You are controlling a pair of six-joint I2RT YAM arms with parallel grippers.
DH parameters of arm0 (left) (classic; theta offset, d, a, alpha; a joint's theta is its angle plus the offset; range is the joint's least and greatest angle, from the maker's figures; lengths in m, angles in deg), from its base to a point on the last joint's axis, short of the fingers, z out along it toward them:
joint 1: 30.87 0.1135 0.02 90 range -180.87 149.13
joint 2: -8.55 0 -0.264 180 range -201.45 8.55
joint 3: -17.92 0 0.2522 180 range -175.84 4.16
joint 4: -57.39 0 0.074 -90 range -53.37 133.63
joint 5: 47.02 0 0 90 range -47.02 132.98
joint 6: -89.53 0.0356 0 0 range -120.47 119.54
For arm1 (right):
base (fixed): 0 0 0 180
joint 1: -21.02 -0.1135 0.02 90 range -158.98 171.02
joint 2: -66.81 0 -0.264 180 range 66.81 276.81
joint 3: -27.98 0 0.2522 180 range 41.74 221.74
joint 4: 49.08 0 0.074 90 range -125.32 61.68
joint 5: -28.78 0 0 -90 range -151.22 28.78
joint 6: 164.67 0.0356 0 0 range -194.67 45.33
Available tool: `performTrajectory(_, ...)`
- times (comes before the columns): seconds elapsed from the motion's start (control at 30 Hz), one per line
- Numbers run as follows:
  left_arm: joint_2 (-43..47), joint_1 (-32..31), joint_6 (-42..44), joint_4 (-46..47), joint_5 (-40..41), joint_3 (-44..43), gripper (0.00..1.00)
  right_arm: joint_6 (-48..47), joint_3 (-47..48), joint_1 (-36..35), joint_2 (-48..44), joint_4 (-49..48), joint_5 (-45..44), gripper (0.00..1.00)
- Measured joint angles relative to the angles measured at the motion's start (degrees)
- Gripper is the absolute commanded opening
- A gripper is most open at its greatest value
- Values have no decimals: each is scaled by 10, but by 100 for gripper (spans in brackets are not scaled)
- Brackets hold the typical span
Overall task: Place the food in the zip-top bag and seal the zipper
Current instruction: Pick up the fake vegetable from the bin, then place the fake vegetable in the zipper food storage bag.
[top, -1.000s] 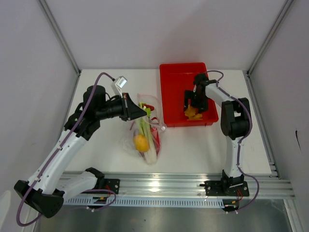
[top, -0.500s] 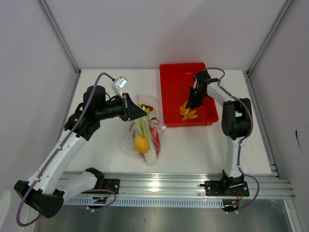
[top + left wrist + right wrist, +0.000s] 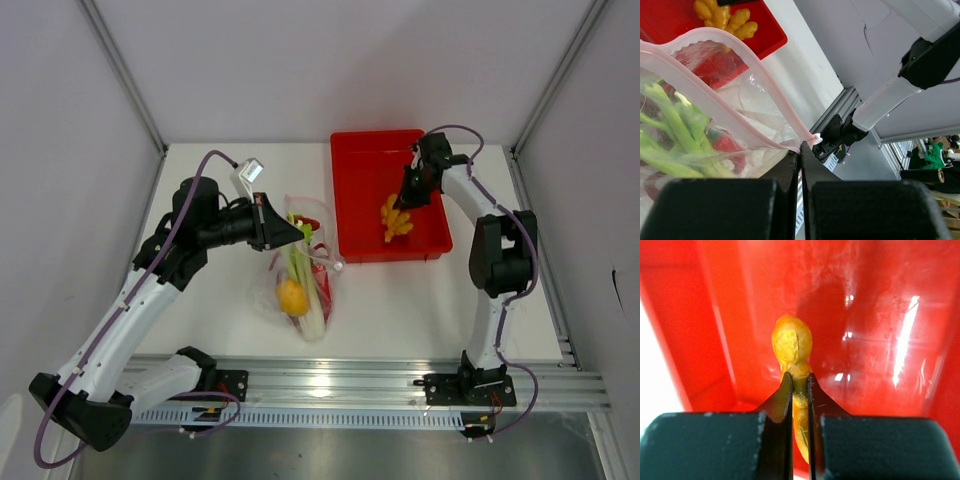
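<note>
Your right fingers (image 3: 782,400), clamped on yellow piece (image 3: 791,345), raised it over red tray (image 3: 360,150). Left fingers (image 3: 787,167) stayed pinching zipper (image 3: 785,105), so zip-top bag (image 3: 755,107) was ready.

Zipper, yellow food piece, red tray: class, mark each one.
zipper (image 3: 710,99), left wrist view, pink strip mid-length.
yellow food piece (image 3: 791,345), right wrist view, rounded top.
red tray (image 3: 365,170), top external view, bare floor.

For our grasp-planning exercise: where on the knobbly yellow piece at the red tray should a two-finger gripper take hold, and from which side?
Pinch the narrow neck from above, fingers across it, as the right gripper does. The yellow piece bulges beyond that waist, which should resist slipping; the walls of the red tray likely hinder a sideways approach.
</note>
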Motion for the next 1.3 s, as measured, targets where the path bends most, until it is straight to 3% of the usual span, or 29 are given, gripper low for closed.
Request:
performTrajectory(0.37, -3, 0, 0, 1, 0, 0, 1, 33, -5, -5, -164, -17, 27, 0)
performTrajectory(0.57, -9, 0, 0, 5, 0, 0, 0, 63, 15, -50, -233, -9, 50, 0)
performTrajectory(0.97, -10, 0, 0, 4, 0, 0, 1, 70, 178, -195, -238, 54, 10, 0)
performTrajectory(1.3, -10, 0, 0, 4, 0, 0, 1, 80, 205, -284, -207, 100, -82, 0)
